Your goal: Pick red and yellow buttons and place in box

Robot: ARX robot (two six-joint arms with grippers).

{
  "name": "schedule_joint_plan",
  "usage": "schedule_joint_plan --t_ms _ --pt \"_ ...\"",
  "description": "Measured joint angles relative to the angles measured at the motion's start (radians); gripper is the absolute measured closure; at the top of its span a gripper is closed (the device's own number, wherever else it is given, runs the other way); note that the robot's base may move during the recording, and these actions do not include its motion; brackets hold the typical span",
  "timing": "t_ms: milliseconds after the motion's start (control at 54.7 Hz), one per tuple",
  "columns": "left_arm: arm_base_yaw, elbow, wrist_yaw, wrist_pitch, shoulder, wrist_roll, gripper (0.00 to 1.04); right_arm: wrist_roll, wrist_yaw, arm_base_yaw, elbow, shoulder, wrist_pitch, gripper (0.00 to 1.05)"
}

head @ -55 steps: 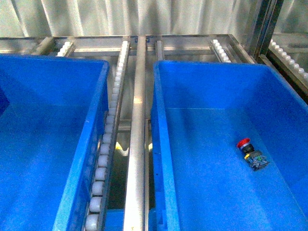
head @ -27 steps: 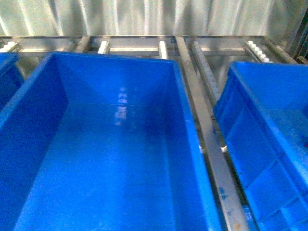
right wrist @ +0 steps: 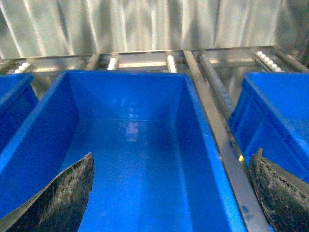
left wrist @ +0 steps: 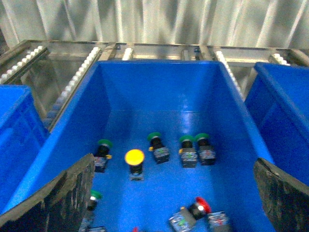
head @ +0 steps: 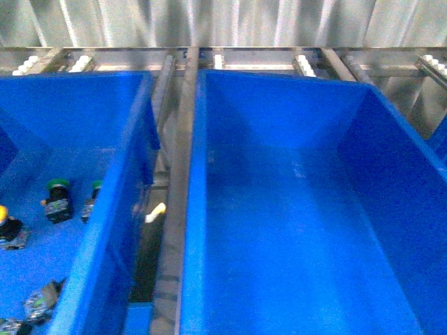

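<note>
A yellow button [left wrist: 134, 157] stands on the floor of a blue bin [left wrist: 72, 121], with a red button [left wrist: 201, 207] lying on its side nearer the camera. My left gripper [left wrist: 173, 161] hangs open above this bin, its dark fingers [left wrist: 67, 195] wide apart and nothing between them. The yellow cap [head: 3, 215] also shows at the front view's left edge. My right gripper [right wrist: 174, 155] is open over an empty middle bin [right wrist: 58, 116]. The box [right wrist: 277, 108] shows only in part, to that bin's right.
Several green-capped buttons [left wrist: 187, 150] lie in the same bin as the red and yellow ones; two [head: 58, 199] show in the front view. Steel rails [head: 180, 181] and white roller tracks [left wrist: 77, 77] run between the bins. A corrugated metal wall [head: 223, 21] stands behind.
The front view has swung left: the bin holding a red button went out of view on the right, and the bin full of buttons came in on the left.
</note>
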Motion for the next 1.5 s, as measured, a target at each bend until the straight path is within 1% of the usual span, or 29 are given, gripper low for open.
schedule_joint_plan --t_ms 311,860,878,896,915,970,1006,1061,1134,1336,1500 --pt "0.000 0.000 -0.008 0.000 0.000 0.000 0.08 0.000 -0.011 -0.003 0.000 -0.001 0.000 0.07" --pt "0.000 0.000 0.000 0.000 0.000 0.000 0.08 0.000 -0.002 -0.003 0.000 -0.001 0.000 0.07" --pt "0.010 0.013 0.035 -0.042 0.026 0.012 0.08 0.000 -0.002 -0.003 0.000 -0.001 0.000 0.07" --pt "0.019 0.048 0.096 -0.134 0.061 0.023 0.08 0.000 -0.002 -0.003 0.000 -0.001 0.000 0.07" --pt "0.016 0.099 0.133 -0.238 0.141 0.030 0.08 0.000 -0.001 -0.003 0.000 -0.001 0.000 0.07" --pt "-0.015 0.174 0.142 -0.340 0.296 0.035 0.08 0.000 -0.003 -0.003 0.000 -0.001 0.000 0.07" --pt "-0.036 0.196 0.137 -0.341 0.364 0.036 0.08 0.000 -0.002 -0.003 0.000 -0.001 0.000 0.07" --pt "-0.085 0.243 0.101 -0.286 0.510 0.044 0.08 0.000 -0.002 -0.003 0.000 -0.001 0.000 0.07" --pt "-0.118 0.286 0.084 -0.209 0.633 0.056 0.08 0.000 -0.002 -0.003 0.000 -0.001 0.000 0.07" --pt "-0.186 0.410 0.052 -0.028 0.942 0.132 0.08 0.000 -0.002 -0.003 0.000 -0.001 0.000 0.07" --pt "-0.217 0.523 0.039 0.051 1.207 0.183 0.08 0.000 -0.002 -0.003 0.000 -0.001 0.000 0.07"
